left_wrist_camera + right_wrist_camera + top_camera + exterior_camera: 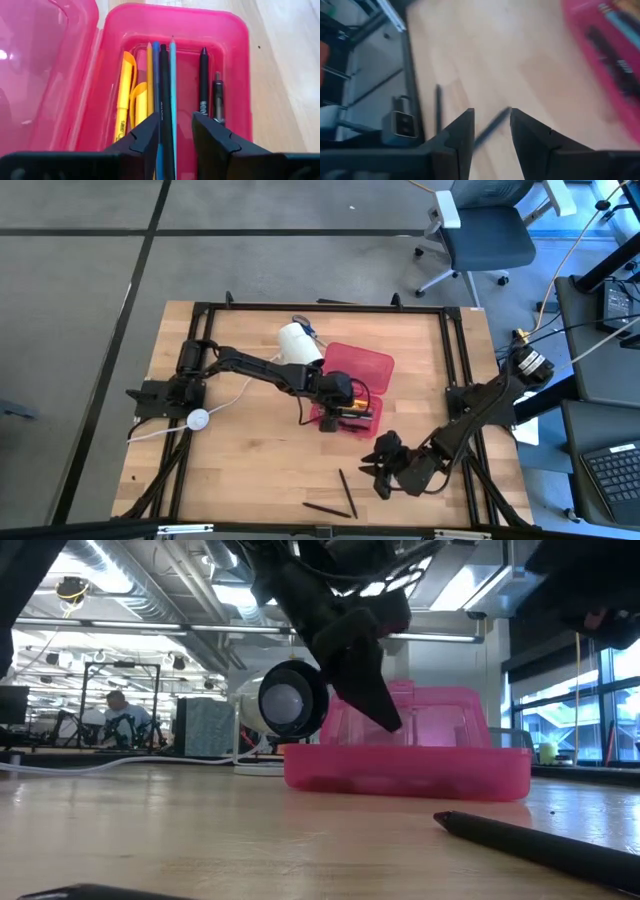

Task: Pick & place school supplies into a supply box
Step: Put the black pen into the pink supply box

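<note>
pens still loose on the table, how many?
2. Both dark pens lie near the front edge: one angled upright, the other flatter, left of it, beside the right end effector. More may be hidden under the arms.

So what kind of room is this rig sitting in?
Probably a robotics lab or open workshop. The low view shows exposed ceiling ducts, strip lights and a person seated at distant benches. From above, the wooden table stands on bare concrete, with an office chair and a keyboard nearby.

Open translucent pink supply box (362, 366) at frame centre, pens and pencils (165, 95) lying lengthwise inside; two dark pens (340, 498) on table, lower centre
</note>
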{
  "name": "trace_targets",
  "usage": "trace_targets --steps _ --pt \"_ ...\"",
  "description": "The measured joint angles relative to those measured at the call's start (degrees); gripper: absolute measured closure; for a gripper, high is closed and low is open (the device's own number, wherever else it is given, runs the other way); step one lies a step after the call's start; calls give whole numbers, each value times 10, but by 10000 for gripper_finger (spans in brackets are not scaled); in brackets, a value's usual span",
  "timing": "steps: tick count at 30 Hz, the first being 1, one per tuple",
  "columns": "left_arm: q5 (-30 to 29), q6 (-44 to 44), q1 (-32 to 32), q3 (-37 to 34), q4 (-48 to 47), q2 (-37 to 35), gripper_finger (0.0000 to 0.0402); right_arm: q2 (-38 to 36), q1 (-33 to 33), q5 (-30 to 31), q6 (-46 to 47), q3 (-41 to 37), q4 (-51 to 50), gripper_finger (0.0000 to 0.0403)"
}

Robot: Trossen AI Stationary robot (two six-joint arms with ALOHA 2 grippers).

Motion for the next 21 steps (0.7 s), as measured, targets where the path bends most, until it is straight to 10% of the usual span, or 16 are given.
trace_targets --steps 10,21 --pt "-37 46 -27 0 -63 -139 290 45 -4 -8 15 53 68 272" --pt "-40 33 -79 -165 31 -340 291 154 -42 -91 101 284 -245 272"
